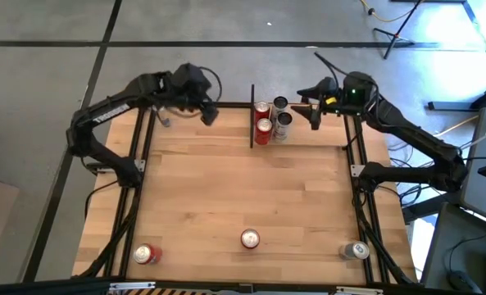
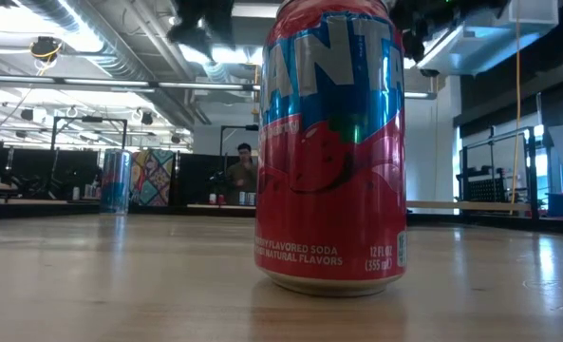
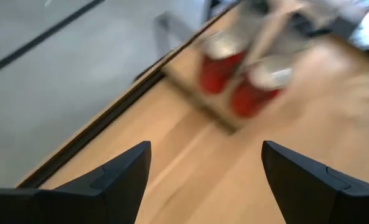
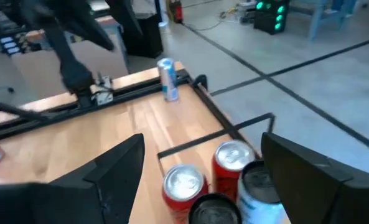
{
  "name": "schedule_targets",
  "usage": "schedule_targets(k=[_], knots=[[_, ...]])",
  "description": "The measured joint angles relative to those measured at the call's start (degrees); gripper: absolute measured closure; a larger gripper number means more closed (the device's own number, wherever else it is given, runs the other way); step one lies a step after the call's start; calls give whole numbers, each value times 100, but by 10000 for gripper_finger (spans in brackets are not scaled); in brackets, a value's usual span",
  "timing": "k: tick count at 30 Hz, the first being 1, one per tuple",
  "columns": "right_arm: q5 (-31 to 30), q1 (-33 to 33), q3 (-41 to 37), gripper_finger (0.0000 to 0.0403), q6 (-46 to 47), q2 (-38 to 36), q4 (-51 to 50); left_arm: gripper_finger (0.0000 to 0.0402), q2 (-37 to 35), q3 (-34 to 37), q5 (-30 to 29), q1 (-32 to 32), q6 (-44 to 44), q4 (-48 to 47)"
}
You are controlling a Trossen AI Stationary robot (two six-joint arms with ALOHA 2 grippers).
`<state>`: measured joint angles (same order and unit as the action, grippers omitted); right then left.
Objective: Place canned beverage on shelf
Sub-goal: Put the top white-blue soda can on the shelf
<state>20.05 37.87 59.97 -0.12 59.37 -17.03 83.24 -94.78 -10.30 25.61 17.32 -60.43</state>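
High view, left hand [image 1: 208, 115]: empty, fingers spread, poised over the far edge of the light wooden surface [image 1: 243, 188], left of the black thin-framed shelf [image 1: 252, 115].
High view, right hand [image 1: 312, 113]: fingers apart, empty, just right of the shelf's four cans.
High view, near edge: red strawberry soda can [image 1: 250, 238] centre, second red can [image 1: 147, 254] left, silver can [image 1: 356, 251] right.
Low view: the red strawberry soda can stands upright, close; a person sits far behind.
Left wrist view: fingers [image 3: 119, 177] wide, shelf's red cans ahead.
Right wrist view: fingers [image 4: 112, 171] wide above the shelved cans.
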Motion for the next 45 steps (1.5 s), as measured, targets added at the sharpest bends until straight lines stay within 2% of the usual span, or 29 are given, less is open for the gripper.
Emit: schedule_targets(k=[3,8,13,19,22,25,29,36,45], knots=[[-79,0,68,91,151,-2,-27,108,27,4,206,727,-279,-426],[-326,0,68,91,338,43,-191,108,9,0,536,1586,-723,-510],[-598,0,68,91,465,116,-387,104,17,0,228,2224,-997,-710],[-777,4,68,91,477,127,-334,46,319,0,103,2863,-993,-1351],[-891,4,68,91,480,129,-348,13,500,1,-16,3152,-681,-1616],[-948,4,68,91,480,127,-357,4,550,0,32,3249,-607,-1777],[-946,4,68,91,502,142,-364,9,649,0,-268,3248,-721,-1624],[-929,4,63,91,579,166,-415,10,1281,0,-209,3636,-442,-2435],[-850,2,63,91,588,170,-447,10,1906,2,-497,3670,-483,-2520]])
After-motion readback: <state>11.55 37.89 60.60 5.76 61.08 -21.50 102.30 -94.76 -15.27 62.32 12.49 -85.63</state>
